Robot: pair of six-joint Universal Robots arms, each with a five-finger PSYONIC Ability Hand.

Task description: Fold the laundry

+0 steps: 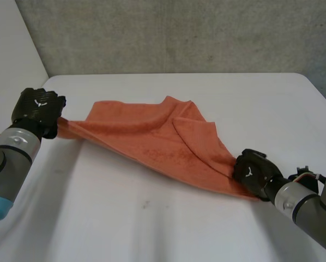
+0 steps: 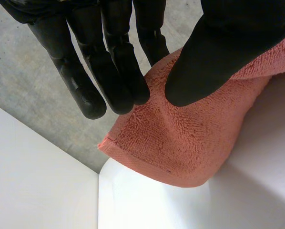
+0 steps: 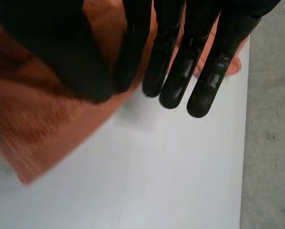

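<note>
I see orange towel [image 1: 157, 136] stretched over white table [image 1: 152, 224] between both hands. Left hand [image 1: 37, 109] pinches one corner, thumb against straight fingers, at table's left edge. Right hand [image 1: 255, 172] pinches another corner the same way, near front right. My judgement: hold pinches firm, tension even, lay towel flat before folding.

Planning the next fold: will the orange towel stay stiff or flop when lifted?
Probably floppy: the towel wrinkles and folds over itself between the left hand and right hand. Its terry pile looks grippy, so it likely won't slip from the fingers. Seemingly light: corner pinches lift part of it.
</note>
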